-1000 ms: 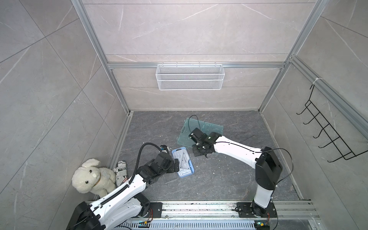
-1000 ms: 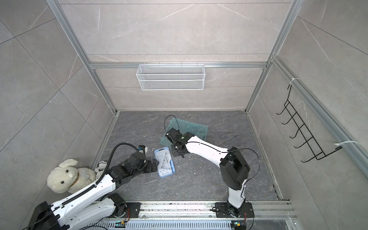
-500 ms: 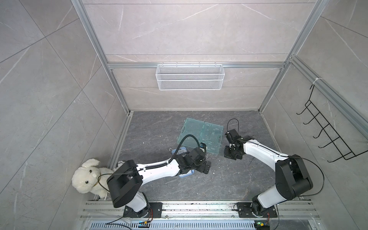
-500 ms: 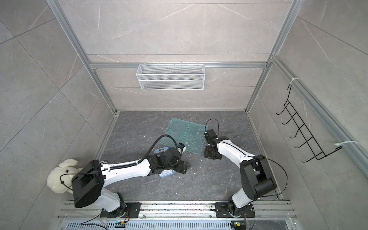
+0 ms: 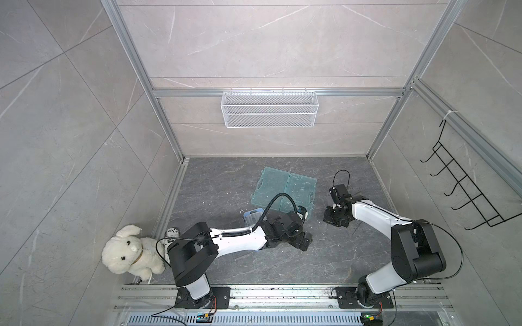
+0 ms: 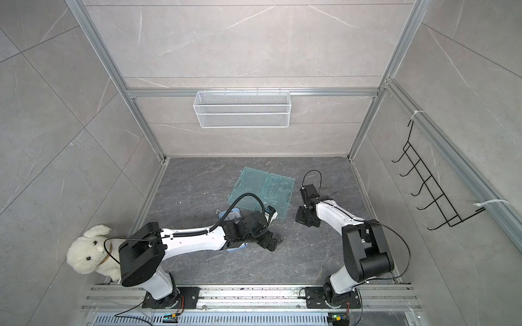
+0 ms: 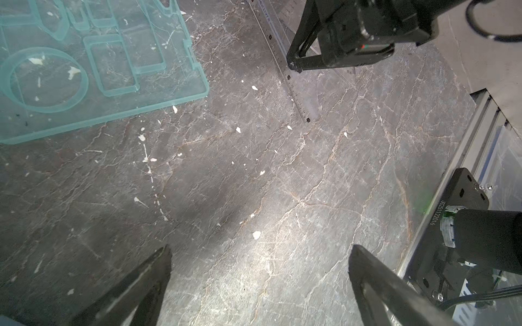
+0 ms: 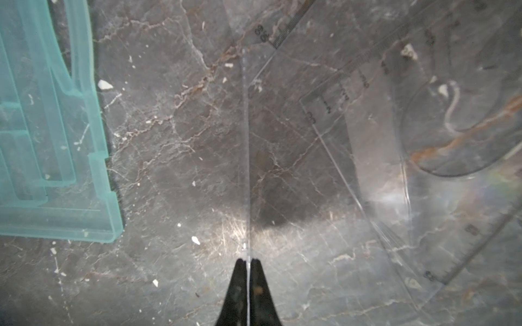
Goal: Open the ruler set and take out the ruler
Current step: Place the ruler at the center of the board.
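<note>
The right end effector (image 8: 247,264) was clamped shut on the clear ruler (image 7: 296,87), just beside the ruler set (image 5: 284,192), which lay opened flat on the dark worktop (image 7: 254,175). The left end effector (image 7: 261,254) gaped wide and held nothing. A base-plate label (image 7: 436,210) read "J6251122016". A clear protractor (image 8: 466,197) lay near the ruler.

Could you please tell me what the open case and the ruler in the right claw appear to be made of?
The case: likely rigid translucent teal plastic, glossy; the floor shows through its moulded compartments. The ruler: probably clear plastic, smooth; the marbled floor shows through beneath its printed scale. The right claw pinches it edge-on.
</note>
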